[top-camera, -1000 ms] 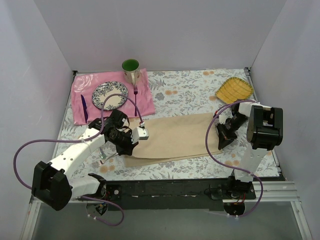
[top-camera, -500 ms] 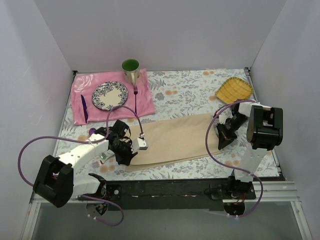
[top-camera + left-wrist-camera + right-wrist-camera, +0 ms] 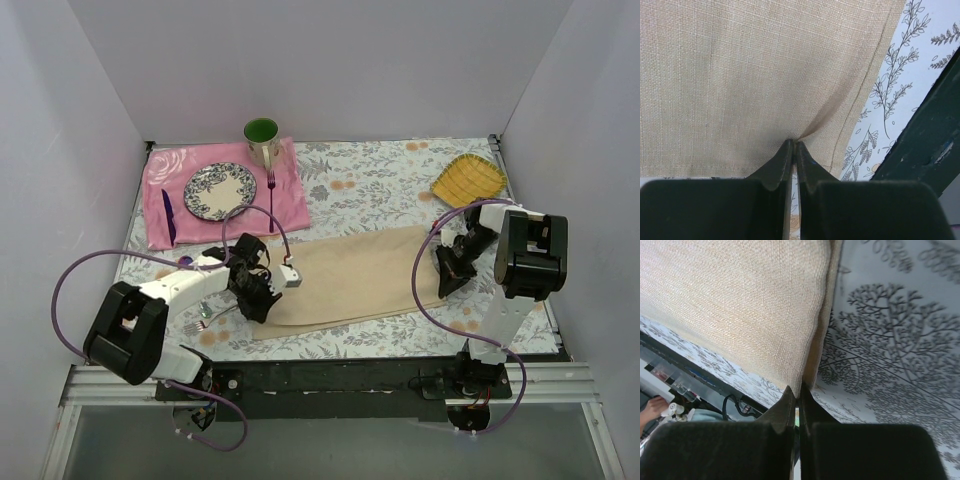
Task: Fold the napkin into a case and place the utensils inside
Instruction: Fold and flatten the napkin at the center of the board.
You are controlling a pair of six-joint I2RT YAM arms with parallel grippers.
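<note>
Spreading over the floral desk (image 3: 380, 180), the beige napkin (image 3: 350, 278) lay as a long folded strip stretched between both tools. The left tool (image 3: 793, 147) was clamped on the cloth near its corner, puckering it at the tips. The right tool (image 3: 797, 390) pinched the folded edge at the opposite end.

The napkin (image 3: 350, 278), plain beige-tan woven cloth, lies flat on the tabletop (image 3: 380, 185) as a long oblong, slanting from near-left to far-right. My left hand (image 3: 792, 145) pinches its left end, puckering the weave. My right hand (image 3: 796, 390) pinches the doubled right edge. A small pale fork (image 3: 203, 317) lies just left of the napkin. Farther back, only the spoon's (image 3: 183, 262) purple bowl and the end of its green handle show.
</note>
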